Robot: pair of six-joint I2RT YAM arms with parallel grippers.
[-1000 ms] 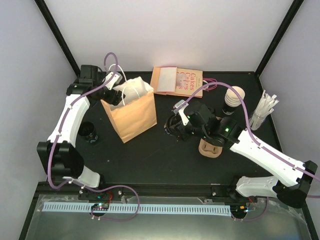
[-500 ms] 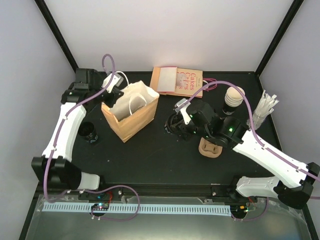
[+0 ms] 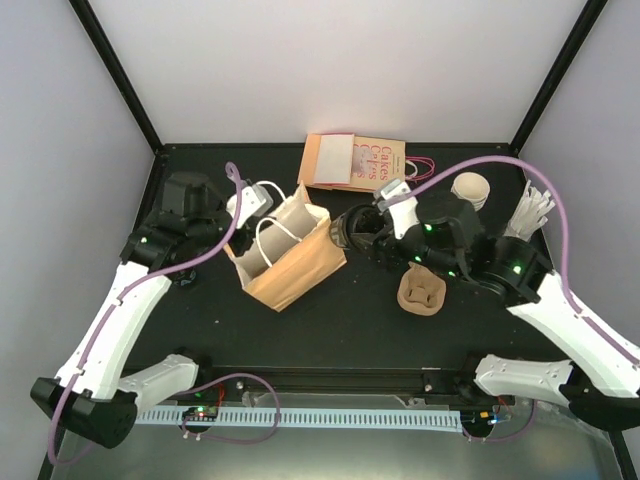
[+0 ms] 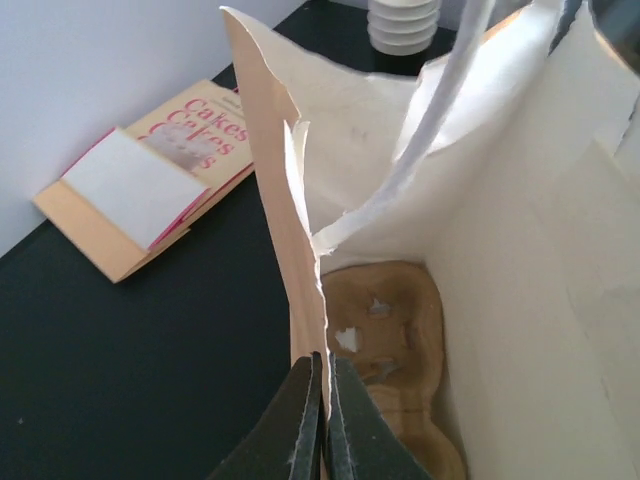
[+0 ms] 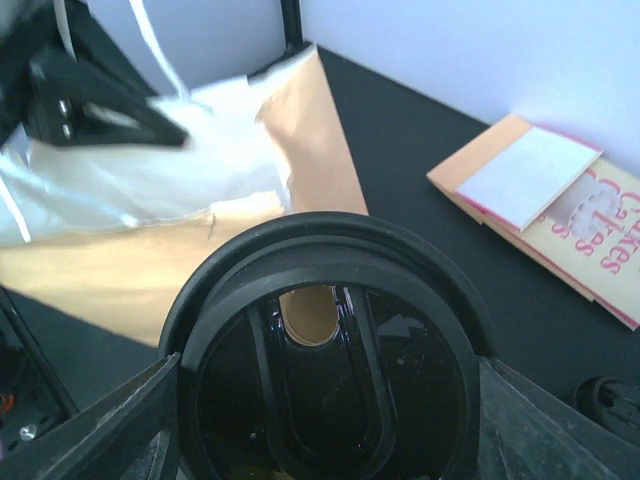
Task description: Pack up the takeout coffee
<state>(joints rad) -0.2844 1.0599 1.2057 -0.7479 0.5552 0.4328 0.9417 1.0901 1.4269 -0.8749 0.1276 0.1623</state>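
Now, a count by item:
Arms: two, one reaching in from each side of the black table [image 3: 330, 335].
Left gripper [image 4: 322, 405]: the jaws are pinched fully together on the top edge of the paper bag's far wall, with only the thin paper between them.
Right gripper [image 3: 360, 229]: it is spread wide around the takeout coffee, with a dark finger [image 5: 95, 430] on each side of the cup, clamping it.
Takeout coffee [image 5: 328, 340]: one black cup with its round black lid on. It is held just beside the bag's right side and outside the bag. The lid faces the right wrist camera. Whether its base touches the table cannot be told.
Open paper bag [image 3: 295, 262]: one, brown outside and white inside. It stands tilted left of centre with its mouth open.
Bag handles [image 3: 268, 232]: two white paper loops.
Cup carriers [image 3: 422, 292]: two brown moulded-pulp pieces, one flat on the table under the right arm and one inside the open bag.
Spare cups [image 3: 468, 188]: one stack at the right rear. The number in it cannot be counted.
Straws [image 3: 530, 212]: one bundle in white wrappers, upright near the right edge.
Folded paper bag: one, with "Cakes" on the front, lying flat at the rear.
Booklet [image 3: 330, 160]: one, tan with a white panel, lying on the folded bag's left part.
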